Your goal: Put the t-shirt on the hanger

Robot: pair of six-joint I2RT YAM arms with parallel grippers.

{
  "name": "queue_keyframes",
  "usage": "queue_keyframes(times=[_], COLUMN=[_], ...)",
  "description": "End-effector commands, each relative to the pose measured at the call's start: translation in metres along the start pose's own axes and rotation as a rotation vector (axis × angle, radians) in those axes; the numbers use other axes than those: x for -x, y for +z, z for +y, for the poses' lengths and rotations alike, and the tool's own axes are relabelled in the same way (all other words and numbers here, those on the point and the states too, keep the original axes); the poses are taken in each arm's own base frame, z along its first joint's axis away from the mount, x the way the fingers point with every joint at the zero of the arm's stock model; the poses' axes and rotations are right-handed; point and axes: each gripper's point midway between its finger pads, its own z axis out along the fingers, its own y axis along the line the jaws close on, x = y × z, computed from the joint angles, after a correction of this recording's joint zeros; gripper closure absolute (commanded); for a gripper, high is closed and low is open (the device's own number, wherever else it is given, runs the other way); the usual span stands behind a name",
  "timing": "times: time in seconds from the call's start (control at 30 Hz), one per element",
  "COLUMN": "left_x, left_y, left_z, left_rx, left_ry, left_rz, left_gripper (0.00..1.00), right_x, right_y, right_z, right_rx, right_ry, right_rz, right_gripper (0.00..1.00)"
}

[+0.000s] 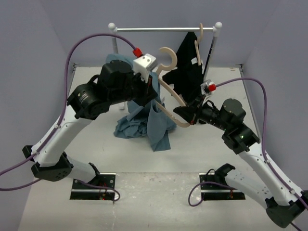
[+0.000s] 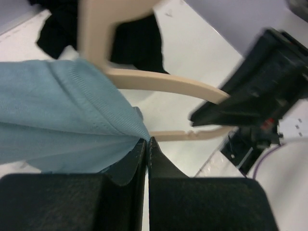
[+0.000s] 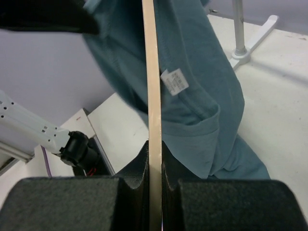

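Left wrist: left claw (image 2: 147, 142) pinches the t-shirt (image 2: 57, 110); right claw (image 3: 154, 147) clamps the hanger (image 3: 152, 72), its far end seemingly under cloth.

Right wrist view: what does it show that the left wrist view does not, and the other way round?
Only the right wrist view shows the small white label inside the dusty blue-grey cotton t-shirt, the grey metal rack post, and the right gripper shut on the thin edge of the pale wooden hanger. Only the left wrist view shows the left gripper pinching a fold of that t-shirt up close, and the hanger's two curved bars from the side. Both show the t-shirt and the hanger together.
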Motion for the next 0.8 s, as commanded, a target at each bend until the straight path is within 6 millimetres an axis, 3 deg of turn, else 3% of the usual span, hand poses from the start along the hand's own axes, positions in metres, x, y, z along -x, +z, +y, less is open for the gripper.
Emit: queue_keyframes(times=[0.0,0.2,0.27,0.3,0.33,0.37,0.43,0.47,0.57,0.63,0.77], left_x=[-0.017,-0.03,-0.019,-0.017,-0.014,-0.008,0.01,0.021,0.052,0.082,0.109], left_y=[-0.024,-0.031,-0.037,-0.042,-0.048,-0.053,-0.069,-0.079,-0.108,-0.117,-0.123], left_z=[-0.049,-0.033,-0.012,0.008,0.025,0.031,0.044,0.051,0.065,0.058,0.023], left_rx=[-0.182,-0.111,0.022,0.139,0.242,0.284,0.368,0.413,0.506,0.465,0.264], left_ry=[0.129,0.139,0.119,0.101,0.088,0.08,0.063,0.052,0.02,0.088,0.396], left_rz=[0.029,0.064,0.03,0.028,0.023,0.009,-0.057,-0.106,-0.263,-0.394,-0.589], left_gripper=[1.0,1.0,1.0,0.95,0.86,0.67,0.06,0.01,0.0,0.0,0.0], right_x=[0.043,0.064,0.067,0.062,0.057,0.057,0.055,0.05,0.035,0.019,-0.004], right_y=[0.011,0.018,0.011,0.008,0.005,0.002,-0.005,-0.006,-0.008,-0.012,-0.028], right_z=[0.014,0.007,0.004,-0.004,-0.012,-0.013,-0.018,-0.023,-0.035,-0.041,-0.045], right_rx=[0.063,0.026,0.005,-0.028,-0.058,-0.069,-0.091,-0.112,-0.148,-0.151,-0.143], right_ry=[-0.078,-0.047,-0.066,-0.063,-0.063,-0.069,-0.098,-0.104,-0.142,-0.179,-0.32], right_rz=[-0.114,-0.221,-0.277,-0.292,-0.308,-0.326,-0.352,-0.35,-0.337,-0.327,-0.348], right_gripper=[1.0,1.0,1.0,1.0,1.0,1.0,1.0,1.0,1.0,1.0,1.0])
